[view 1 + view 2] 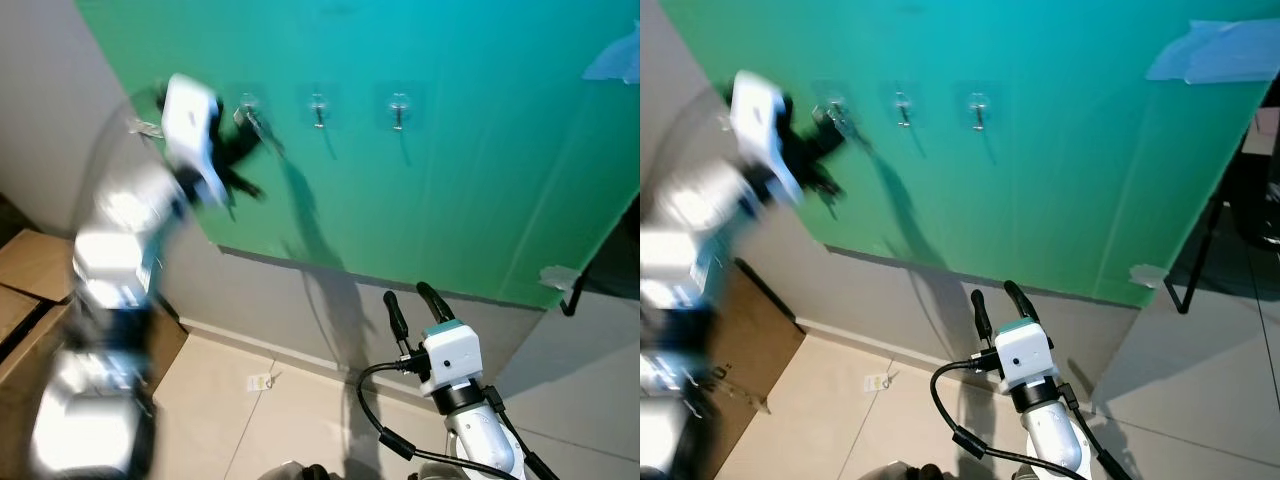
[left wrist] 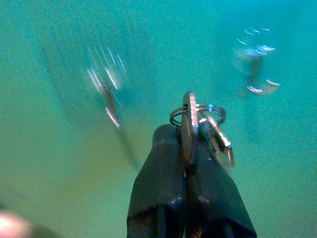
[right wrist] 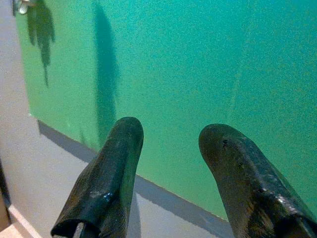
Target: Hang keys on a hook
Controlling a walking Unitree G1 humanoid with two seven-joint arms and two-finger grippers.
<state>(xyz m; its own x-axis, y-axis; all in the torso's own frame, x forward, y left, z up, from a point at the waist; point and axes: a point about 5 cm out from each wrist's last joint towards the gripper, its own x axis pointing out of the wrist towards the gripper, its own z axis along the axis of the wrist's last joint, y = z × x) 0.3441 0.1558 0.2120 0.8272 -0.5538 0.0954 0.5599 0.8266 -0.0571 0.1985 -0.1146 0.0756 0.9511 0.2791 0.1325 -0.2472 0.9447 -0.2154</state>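
Keys [image 2: 203,126] sit pinched between the two black fingers of the left end effector [image 2: 185,158], which is raised to the green board [image 1: 450,150] close beside the second hook [image 1: 248,103] from the left in a row of four; the two hooks to its right hang bare. From the wrist, one flat key blade stands upright in the closed fingers while the split ring [image 2: 198,111] and a second key poke out beyond the tips. The arm is motion-blurred, so how near the ring is to the hook cannot be judged exactly. The bunch looks light, hard and smooth, probably prone to swivel; gripping the blade leaves the ring free, likely the part to slip over the hook. The right end effector [image 1: 412,302] waits low with fingers spread wide and empty.
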